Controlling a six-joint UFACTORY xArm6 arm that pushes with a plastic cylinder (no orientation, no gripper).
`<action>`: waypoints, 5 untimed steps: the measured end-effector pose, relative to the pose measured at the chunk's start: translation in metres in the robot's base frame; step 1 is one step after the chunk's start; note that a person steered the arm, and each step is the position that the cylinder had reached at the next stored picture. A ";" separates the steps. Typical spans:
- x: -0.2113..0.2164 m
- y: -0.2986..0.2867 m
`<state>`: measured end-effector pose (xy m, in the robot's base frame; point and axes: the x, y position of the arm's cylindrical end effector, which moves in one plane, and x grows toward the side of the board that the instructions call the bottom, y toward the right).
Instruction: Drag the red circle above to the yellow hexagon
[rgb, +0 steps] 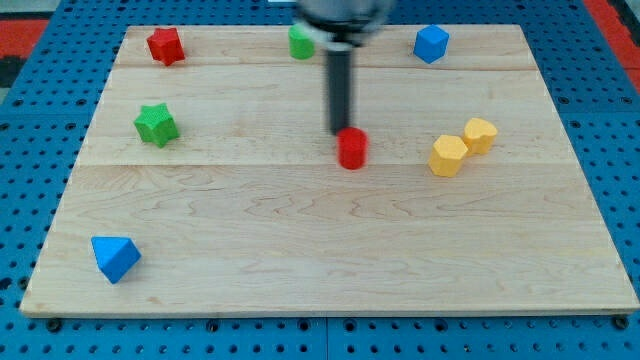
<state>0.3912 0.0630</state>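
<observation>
The red circle (352, 149) sits near the middle of the wooden board. The yellow hexagon (448, 156) lies to its right, about a hundred pixels away, touching a second yellow block (480, 134) at its upper right. My rod comes down from the view's top and my tip (341, 133) rests just above and slightly left of the red circle, touching or nearly touching its top edge.
A red star (165, 45) is at the top left, a green block (301, 41) at the top centre partly behind the arm, a blue block (431, 43) at the top right, a green star (156, 124) at the left, a blue triangle (115, 257) at the bottom left.
</observation>
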 end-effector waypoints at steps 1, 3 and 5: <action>-0.002 -0.025; 0.060 -0.051; 0.020 0.011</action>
<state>0.4108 0.0740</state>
